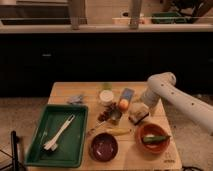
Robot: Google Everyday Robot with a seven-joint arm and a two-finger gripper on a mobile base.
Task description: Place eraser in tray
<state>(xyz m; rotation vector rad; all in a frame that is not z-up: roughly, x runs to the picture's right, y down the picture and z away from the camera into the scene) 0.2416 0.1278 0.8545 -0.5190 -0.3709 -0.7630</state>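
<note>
The eraser (138, 113), a tan block over a dark base, lies on the wooden table right of centre. My gripper (143, 103) hangs at the end of the white arm that comes in from the right. It is touching the top of the eraser or still short of it; I cannot tell which. The green tray (36, 146) sits at the table's front left, well away from the gripper, with white plastic cutlery (59, 133) lying in it.
A maroon bowl (104, 146) and a terracotta bowl (152, 138) holding something green stand at the front. A yellow item (119, 131), an orange fruit (123, 104), a blue-grey flat piece (127, 93), a white cup (106, 96) and a grey crumpled object (76, 99) lie between eraser and tray.
</note>
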